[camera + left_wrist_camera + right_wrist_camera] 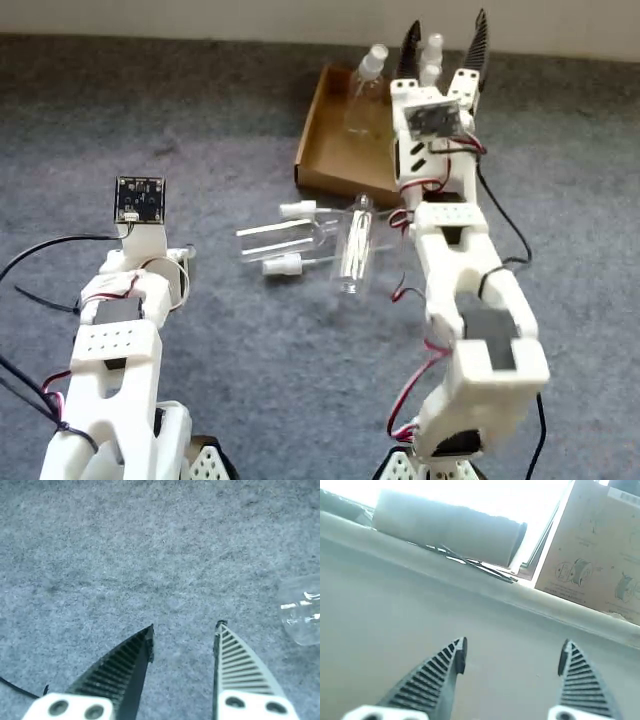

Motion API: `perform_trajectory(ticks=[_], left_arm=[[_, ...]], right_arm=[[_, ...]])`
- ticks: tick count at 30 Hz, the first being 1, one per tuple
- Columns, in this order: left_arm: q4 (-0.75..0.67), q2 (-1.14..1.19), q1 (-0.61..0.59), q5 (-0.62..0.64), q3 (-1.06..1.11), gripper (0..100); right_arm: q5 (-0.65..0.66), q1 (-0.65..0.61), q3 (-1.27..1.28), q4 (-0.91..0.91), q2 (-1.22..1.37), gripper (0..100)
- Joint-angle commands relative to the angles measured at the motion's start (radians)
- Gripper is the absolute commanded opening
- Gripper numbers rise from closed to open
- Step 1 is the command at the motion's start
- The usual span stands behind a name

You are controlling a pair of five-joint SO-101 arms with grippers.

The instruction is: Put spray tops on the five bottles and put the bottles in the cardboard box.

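Observation:
The shallow cardboard box (325,160) lies at the far middle of the carpet. In it lies a clear bottle (364,95) with a spray top; a second capped bottle (432,55) shows behind my right arm. My right gripper (445,42) is raised above the box's far right side, open and holding nothing; in the right wrist view it (514,652) points at a wall. In front of the box, clear bottles (355,250) (280,238) and loose spray tops (297,210) (283,265) lie on the carpet. My left gripper (185,628) hangs open over bare carpet, with a bottle's end (302,610) off to one side.
Grey carpet (230,360) covers the whole work surface. My left arm (125,300) stands at the near left, my right arm (470,300) at the near right. The right wrist view takes in a pale roll (450,527) and a large carton (590,555) in the room behind.

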Motion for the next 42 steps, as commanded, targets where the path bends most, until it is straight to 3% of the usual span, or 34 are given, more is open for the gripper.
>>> perform_trajectory(ticks=[1,8,21,28,32,42], left_arm=[[-0.018,-0.004,-0.008,-0.008,-0.005,19],[-0.015,-0.004,-0.008,-0.003,-0.005,19],[0.0,-0.012,-0.005,-0.005,0.033,19],[0.0,-0.012,-0.01,-0.006,0.065,19],[-0.002,-0.01,-0.012,-0.008,0.065,19],[-0.005,-0.005,-0.012,-0.008,0.076,19]], right_arm=[[-0.121,-0.004,0.035,0.366,-0.306,26.0],[-0.23,-0.01,0.173,0.983,-0.713,26.0],[-0.219,-0.056,0.524,1.75,-1.287,26.0],[-0.215,-0.053,0.908,1.805,-1.572,26.0],[-0.204,-0.03,0.932,1.833,-1.684,26.0],[0.046,-0.031,0.874,1.856,-1.471,26.0]])
